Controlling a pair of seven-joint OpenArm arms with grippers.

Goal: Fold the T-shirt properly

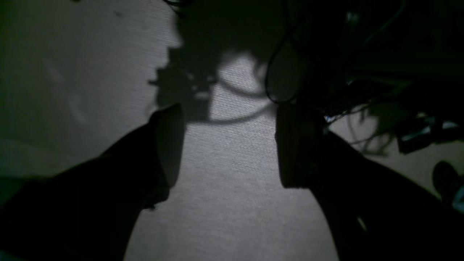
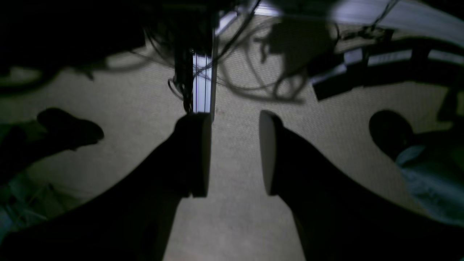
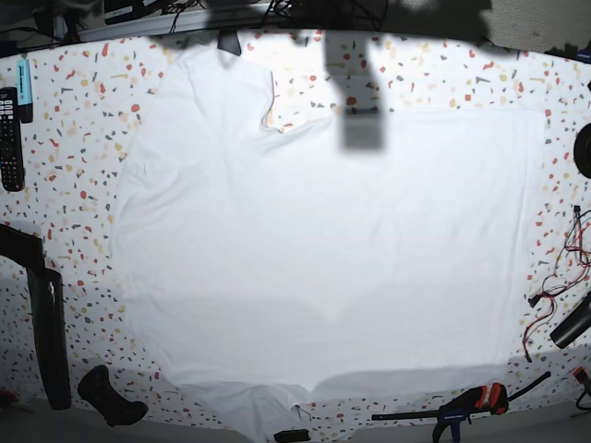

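The white T-shirt [image 3: 314,249] lies spread flat across most of the speckled tabletop [image 3: 74,185]. One sleeve reaches the far edge at the upper left, and another hangs at the near edge. No gripper shows over the cloth in the base view. In the left wrist view my left gripper [image 1: 232,145] is open wide, with nothing between its dark fingers [image 1: 170,145] and only grey woven floor below. In the right wrist view my right gripper [image 2: 233,154] is open with a narrower gap and also holds nothing above carpet. The T-shirt appears in neither wrist view.
A black remote [image 3: 9,138] lies at the table's left edge. A clamp [image 3: 471,403] lies at the near right and red and black wires [image 3: 554,277] at the right edge. Dark objects lie at the near left. Cables [image 2: 253,79] and shoes [image 2: 69,130] are on the floor.
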